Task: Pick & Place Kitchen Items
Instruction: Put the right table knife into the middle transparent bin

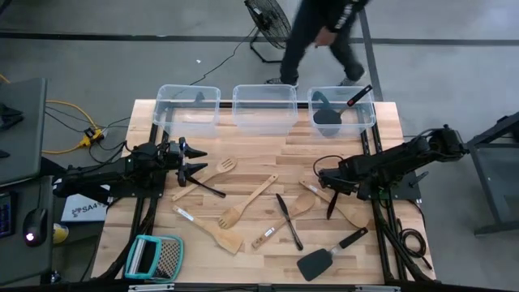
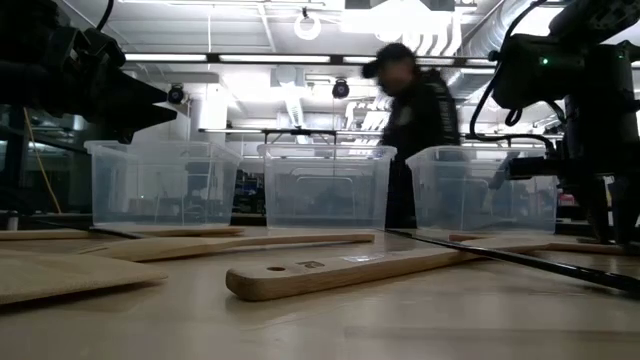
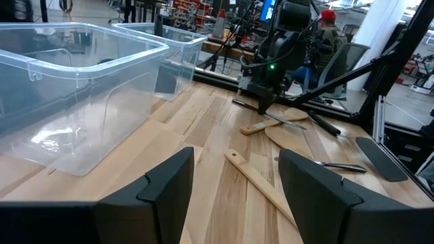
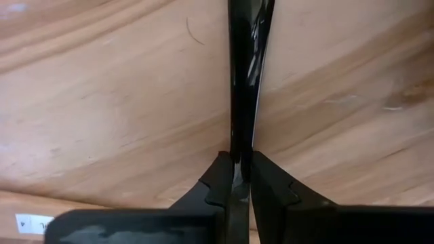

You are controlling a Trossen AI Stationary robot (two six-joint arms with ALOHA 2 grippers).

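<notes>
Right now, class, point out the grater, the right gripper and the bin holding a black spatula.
grater (image 1: 166,258), high view, its mesh.
right gripper (image 4: 235,177), right wrist view, between fingertips.
bin (image 1: 371,112), high view, its right rim.

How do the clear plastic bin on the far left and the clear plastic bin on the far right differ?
The far-left clear plastic bin holds no utensil that I can see; the far-right clear plastic bin contains a black spatula with a red-tipped handle. The left bin stands nearest the open left gripper; the right bin is nearer the right gripper. Both are clear, rectangular and upright along the table's far edge.
</notes>
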